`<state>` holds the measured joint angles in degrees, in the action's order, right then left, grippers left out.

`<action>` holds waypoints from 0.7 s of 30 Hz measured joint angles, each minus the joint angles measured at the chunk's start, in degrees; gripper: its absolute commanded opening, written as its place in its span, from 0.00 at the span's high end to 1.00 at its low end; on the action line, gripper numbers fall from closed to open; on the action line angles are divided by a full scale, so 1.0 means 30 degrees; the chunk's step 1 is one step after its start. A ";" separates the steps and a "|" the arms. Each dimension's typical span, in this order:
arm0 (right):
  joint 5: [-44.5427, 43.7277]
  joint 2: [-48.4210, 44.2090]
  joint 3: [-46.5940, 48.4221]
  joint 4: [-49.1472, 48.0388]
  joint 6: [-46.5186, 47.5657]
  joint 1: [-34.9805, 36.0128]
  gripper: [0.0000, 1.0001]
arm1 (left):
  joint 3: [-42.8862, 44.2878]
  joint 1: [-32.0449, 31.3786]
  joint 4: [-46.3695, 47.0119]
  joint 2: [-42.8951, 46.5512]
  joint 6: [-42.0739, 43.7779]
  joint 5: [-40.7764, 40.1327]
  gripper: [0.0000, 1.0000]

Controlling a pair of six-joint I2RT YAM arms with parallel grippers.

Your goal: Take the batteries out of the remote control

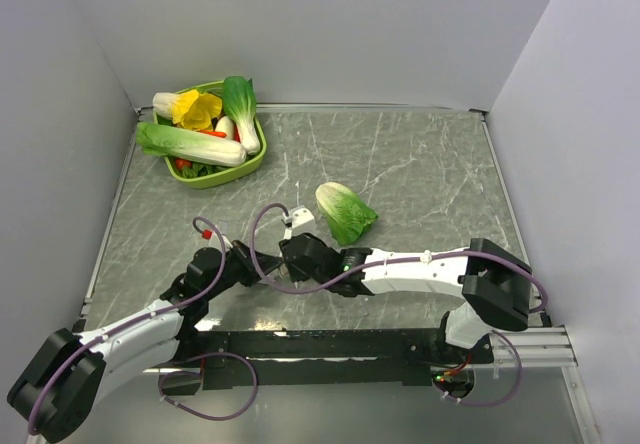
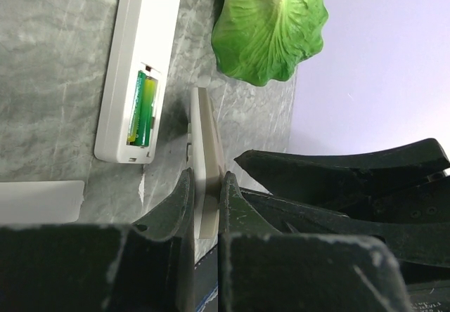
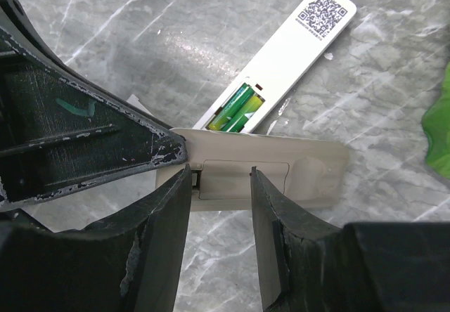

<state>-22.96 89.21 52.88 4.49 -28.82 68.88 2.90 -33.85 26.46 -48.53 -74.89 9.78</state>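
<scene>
Parking the beige second remote control by the surface (image 3: 140, 31) near edge first: left gripper (image 2: 206, 185) pinches it edge-on, right gripper (image 3: 219, 178) half-open at its face, batteries (image 3: 235, 108) sit in remote control (image 3: 302, 34)

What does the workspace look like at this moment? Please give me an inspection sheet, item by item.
Surface: grey marbled table; no spill seen.
Job's things: remote control lies face down with its compartment open; two green batteries sit inside; second remote control, beige, has its battery cover shut.
Clutter: small white panel; cabbage leaf; green basket of vegetables at the far left.
Grippers: left gripper shut on the beige remote control's edge; right gripper open, close in front of that remote control.
Cables: purple cables loop along both arms.
Surroundings: pale walls on three sides; nothing else seen.
</scene>
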 measured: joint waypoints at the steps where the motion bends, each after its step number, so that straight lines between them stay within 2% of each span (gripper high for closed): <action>1: -0.0175 0.0000 0.0109 0.0197 0.0080 0.0095 0.55 | 0.0000 -0.0007 0.0036 -0.0015 0.0000 0.0029 0.99; 21: -0.4415 0.1209 0.3184 0.4313 0.1137 0.1596 0.55 | 0.0007 -0.0051 0.0175 -0.0058 -0.0335 0.0124 0.99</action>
<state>-36.21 92.84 62.43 17.43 -25.41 73.67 2.92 -34.00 26.98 -48.71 -75.90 10.15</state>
